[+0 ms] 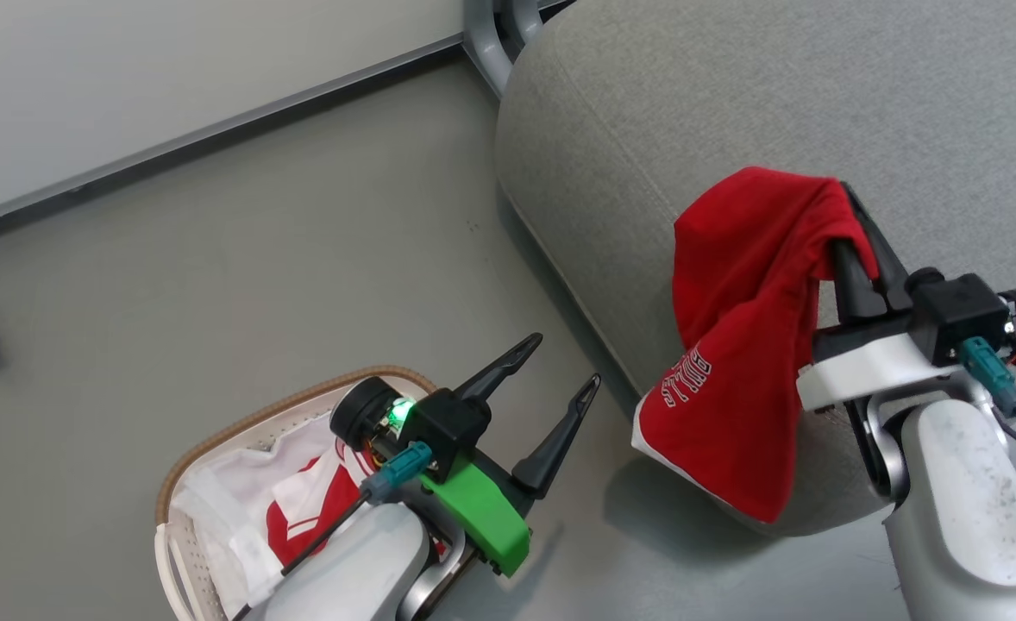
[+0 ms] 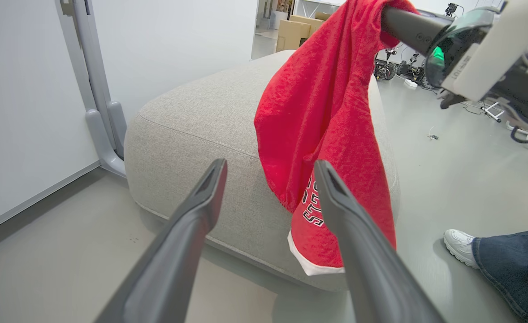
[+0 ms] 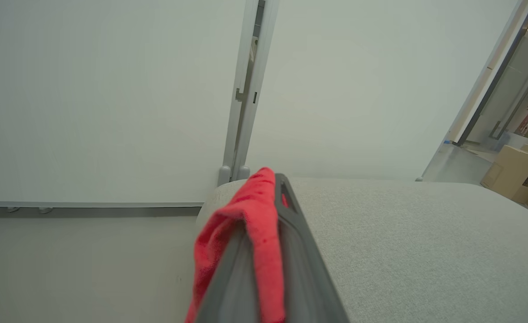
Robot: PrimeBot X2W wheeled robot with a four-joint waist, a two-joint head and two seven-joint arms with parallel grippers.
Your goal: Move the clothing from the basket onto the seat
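Red white-hemmed fabric garment (image 1: 736,345), likely limp and light, hangs pinched at a top fold by clamped right gripper (image 1: 849,200) at grey woven seat (image 1: 818,78) edge; left gripper (image 1: 562,360) spread wide, empty.

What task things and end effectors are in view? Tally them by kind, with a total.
Basket: 1
Seat: 1
Red garments: 2, hanging garment and basket garment
End effectors: 2, left end effector and right end effector
Total: 6
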